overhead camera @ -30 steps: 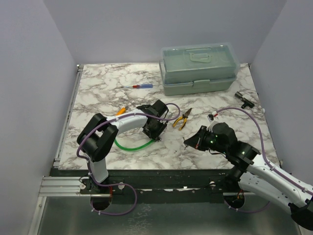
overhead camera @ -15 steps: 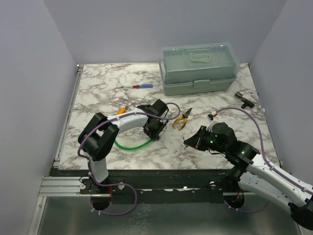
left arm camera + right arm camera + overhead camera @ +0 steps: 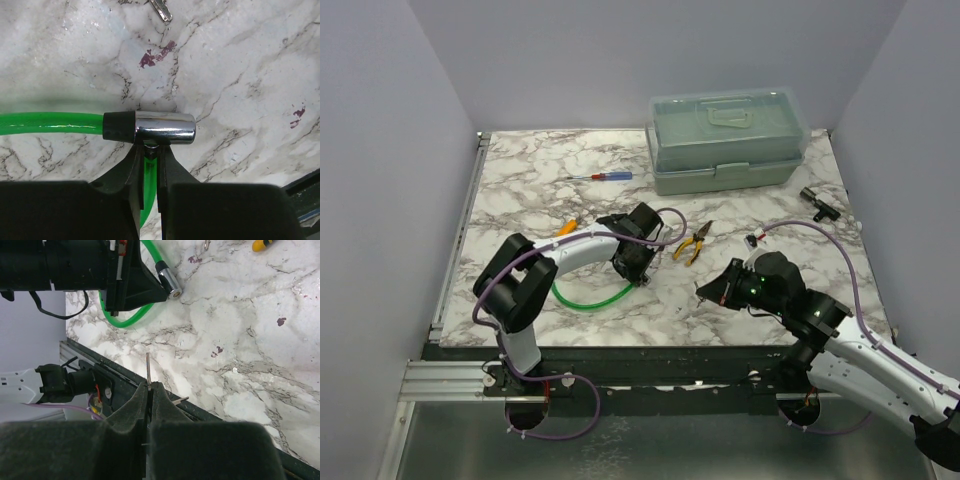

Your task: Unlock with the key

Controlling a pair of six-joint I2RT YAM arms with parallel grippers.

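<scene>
1. Key (image 3: 148, 371): its thin silver blade pokes out past the tips of the right pincer (image 3: 149, 386), which is clamped tight on it.
2. Marbled table (image 3: 520, 190) lies beneath both pincers.
3. Green box (image 3: 728, 140) sits far beyond them.
4. Cable lock (image 3: 165, 128): the left pincer (image 3: 151, 151), narrow, pinches it just under the chrome end.
5. Pliers (image 3: 695, 243) lie near, beyond the right pincer.
</scene>
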